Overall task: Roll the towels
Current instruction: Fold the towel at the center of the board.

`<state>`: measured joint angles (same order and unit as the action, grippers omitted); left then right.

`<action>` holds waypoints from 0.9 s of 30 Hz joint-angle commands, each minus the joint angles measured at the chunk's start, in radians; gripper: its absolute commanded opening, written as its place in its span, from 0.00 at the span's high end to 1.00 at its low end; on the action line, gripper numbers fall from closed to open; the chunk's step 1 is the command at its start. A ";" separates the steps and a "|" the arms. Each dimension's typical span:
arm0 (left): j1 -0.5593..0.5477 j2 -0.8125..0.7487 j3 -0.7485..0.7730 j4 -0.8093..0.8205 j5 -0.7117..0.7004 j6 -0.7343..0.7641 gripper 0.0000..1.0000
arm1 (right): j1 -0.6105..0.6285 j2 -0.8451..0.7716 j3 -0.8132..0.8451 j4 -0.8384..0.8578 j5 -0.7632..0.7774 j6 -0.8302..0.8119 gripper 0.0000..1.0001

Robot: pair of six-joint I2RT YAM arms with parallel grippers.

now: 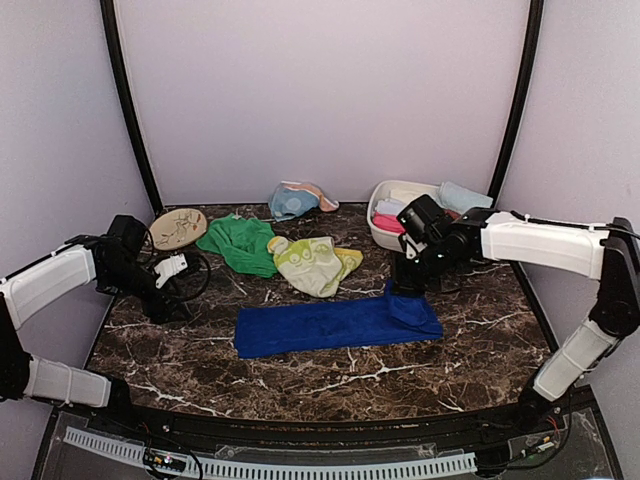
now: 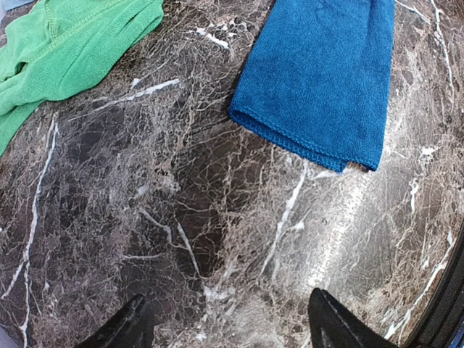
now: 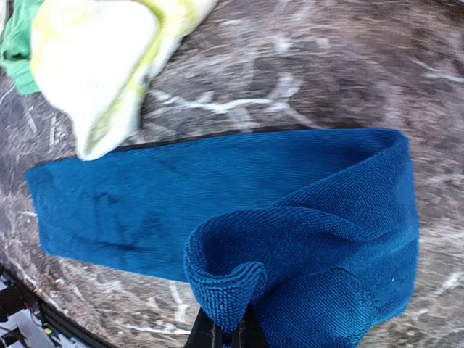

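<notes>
A royal blue towel (image 1: 335, 325) lies as a long folded strip across the middle of the table. My right gripper (image 1: 405, 287) is shut on its right end, and in the right wrist view that end curls up and over between the fingers of the right gripper (image 3: 228, 337), above the rest of the blue towel (image 3: 167, 188). My left gripper (image 1: 180, 303) hangs open over bare marble, left of the strip. The left gripper (image 2: 228, 330) holds nothing, and the blue towel's left end (image 2: 319, 80) lies ahead of it. A green towel (image 1: 240, 243), a yellow-green patterned towel (image 1: 315, 262) and a light blue towel (image 1: 293, 200) lie loose behind.
A white basin (image 1: 378, 235) at the back right holds rolled pink and white towels. A tan patterned disc (image 1: 178, 228) lies at the back left, close to my left arm. The green towel (image 2: 65, 43) reaches into the left wrist view's top left corner.
</notes>
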<state>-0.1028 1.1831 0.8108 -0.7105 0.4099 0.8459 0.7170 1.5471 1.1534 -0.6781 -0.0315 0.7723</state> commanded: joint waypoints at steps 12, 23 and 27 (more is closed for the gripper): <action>0.013 -0.013 -0.048 0.014 -0.004 0.022 0.26 | 0.185 0.287 0.311 0.072 -0.106 0.055 1.00; 0.021 -0.008 -0.043 0.012 0.008 0.020 0.27 | 0.228 0.359 0.466 0.042 -0.143 0.042 1.00; 0.023 -0.007 -0.039 0.010 0.010 0.016 0.27 | 0.252 0.407 0.532 0.036 -0.161 0.043 1.00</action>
<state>-0.0868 1.1835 0.7753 -0.6964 0.4034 0.8574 0.9379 1.9118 1.6154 -0.6449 -0.1638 0.8204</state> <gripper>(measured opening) 0.732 0.027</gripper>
